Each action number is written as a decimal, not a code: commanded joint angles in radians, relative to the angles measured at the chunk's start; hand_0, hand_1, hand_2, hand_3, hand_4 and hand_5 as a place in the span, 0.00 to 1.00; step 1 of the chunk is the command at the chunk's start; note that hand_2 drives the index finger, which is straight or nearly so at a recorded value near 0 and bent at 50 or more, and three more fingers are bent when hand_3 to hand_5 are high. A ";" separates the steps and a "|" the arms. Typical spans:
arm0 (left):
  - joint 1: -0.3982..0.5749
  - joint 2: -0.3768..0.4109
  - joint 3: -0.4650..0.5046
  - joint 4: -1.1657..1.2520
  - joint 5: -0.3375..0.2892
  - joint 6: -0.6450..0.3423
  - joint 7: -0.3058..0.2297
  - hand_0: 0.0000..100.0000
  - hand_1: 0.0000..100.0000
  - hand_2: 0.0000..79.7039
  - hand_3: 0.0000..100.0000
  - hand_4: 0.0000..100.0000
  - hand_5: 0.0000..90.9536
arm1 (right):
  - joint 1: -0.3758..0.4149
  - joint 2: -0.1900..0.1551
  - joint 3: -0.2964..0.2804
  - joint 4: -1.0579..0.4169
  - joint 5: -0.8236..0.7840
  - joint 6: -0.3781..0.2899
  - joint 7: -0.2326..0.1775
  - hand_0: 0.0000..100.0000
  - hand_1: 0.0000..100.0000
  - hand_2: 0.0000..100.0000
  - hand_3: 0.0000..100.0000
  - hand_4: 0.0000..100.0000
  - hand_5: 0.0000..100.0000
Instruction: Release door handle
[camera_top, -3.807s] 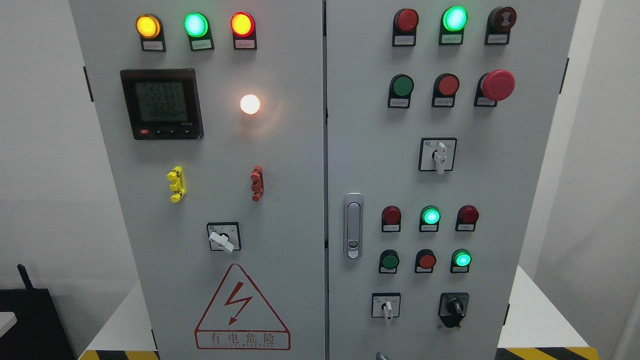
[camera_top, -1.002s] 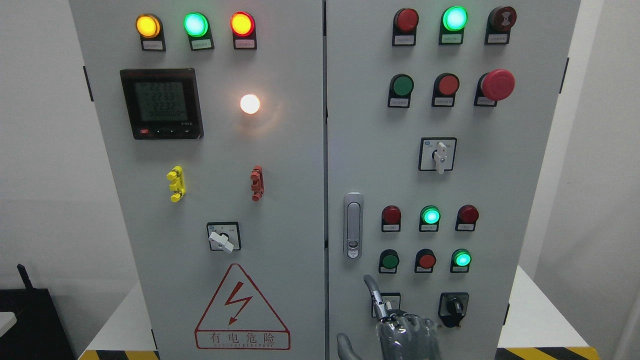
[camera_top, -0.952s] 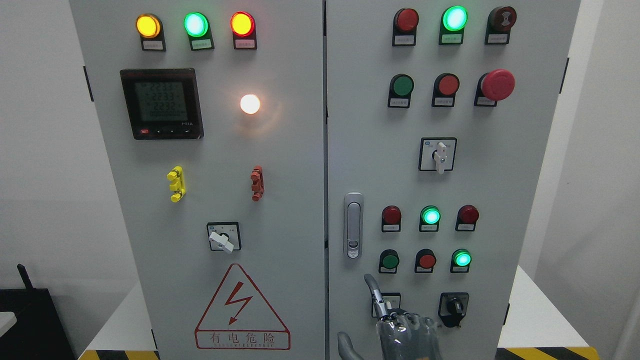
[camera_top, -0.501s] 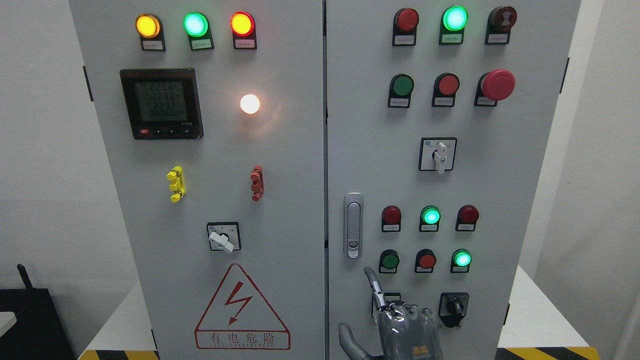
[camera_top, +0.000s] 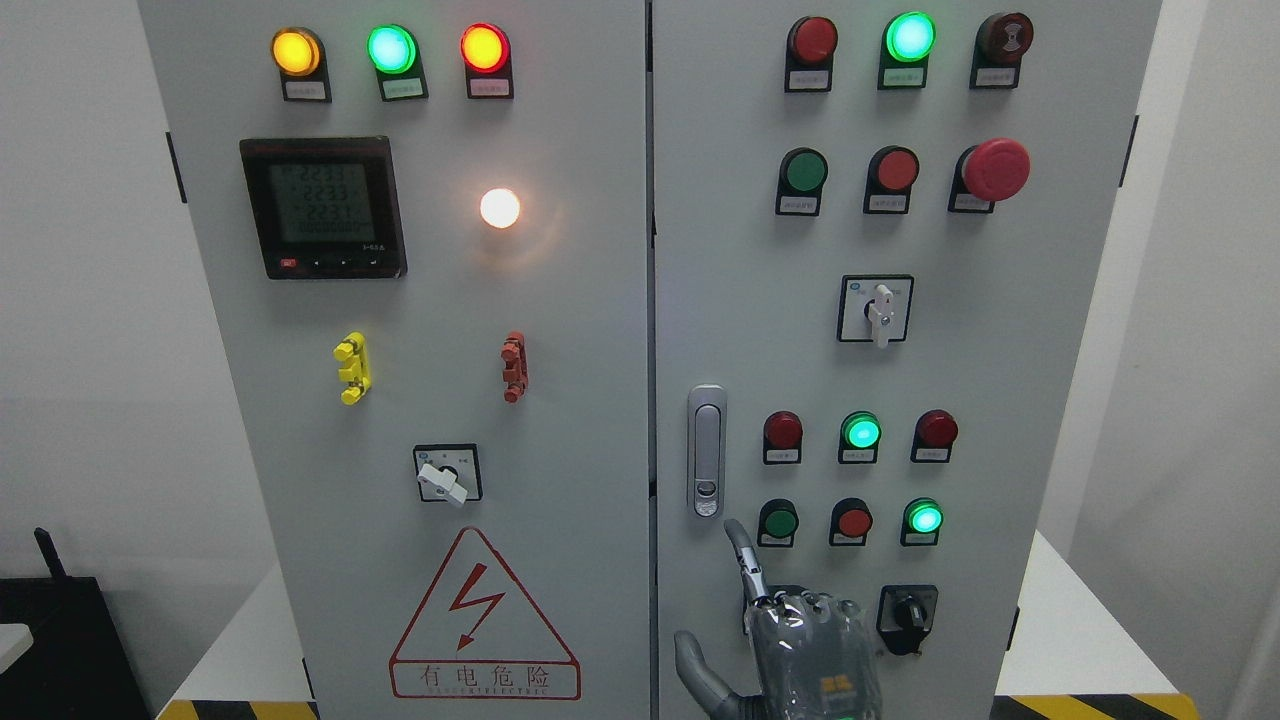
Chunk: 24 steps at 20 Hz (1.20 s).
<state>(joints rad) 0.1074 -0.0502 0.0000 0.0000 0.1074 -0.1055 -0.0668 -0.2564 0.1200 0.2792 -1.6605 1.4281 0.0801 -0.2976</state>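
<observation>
A silver door handle (camera_top: 706, 450) sits upright in its recess at the left edge of the cabinet's right door (camera_top: 1000, 400), lying flat with its lock button at the lower end. My right hand (camera_top: 800, 650) rises from the bottom edge in front of that door. Its index finger (camera_top: 745, 560) is stretched upward, the tip just below and slightly right of the handle, not touching it. The other fingers are curled and the thumb (camera_top: 692, 660) sticks out to the left. The hand holds nothing. The left arm does not show.
Both cabinet doors are closed, with the seam (camera_top: 651, 300) between them. Push buttons and lamps (camera_top: 861, 431) and a black rotary switch (camera_top: 906, 612) crowd the panel right of the hand. The left door (camera_top: 560, 330) carries a meter, switches and a warning triangle.
My right hand has come up from the bottom edge over the earlier frames. Its index fingertip has climbed steadily toward the lower end of the handle.
</observation>
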 joint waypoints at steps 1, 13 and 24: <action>0.000 0.001 -0.014 0.020 0.000 0.000 -0.001 0.12 0.39 0.00 0.00 0.00 0.00 | -0.010 0.000 0.000 0.010 0.002 0.000 0.003 0.31 0.24 0.00 1.00 1.00 0.98; 0.000 0.001 -0.014 0.020 0.000 0.000 -0.001 0.12 0.39 0.00 0.00 0.00 0.00 | -0.040 0.000 0.003 0.024 0.002 -0.003 0.028 0.31 0.24 0.00 1.00 1.00 0.98; 0.000 0.000 -0.014 0.020 0.000 0.000 -0.001 0.12 0.39 0.00 0.00 0.00 0.00 | -0.053 0.000 0.009 0.034 0.002 -0.005 0.029 0.31 0.24 0.00 1.00 1.00 0.98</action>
<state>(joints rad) 0.1074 -0.0503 0.0000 0.0000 0.1074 -0.1055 -0.0668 -0.3039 0.1196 0.2842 -1.6359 1.4296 0.0765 -0.2688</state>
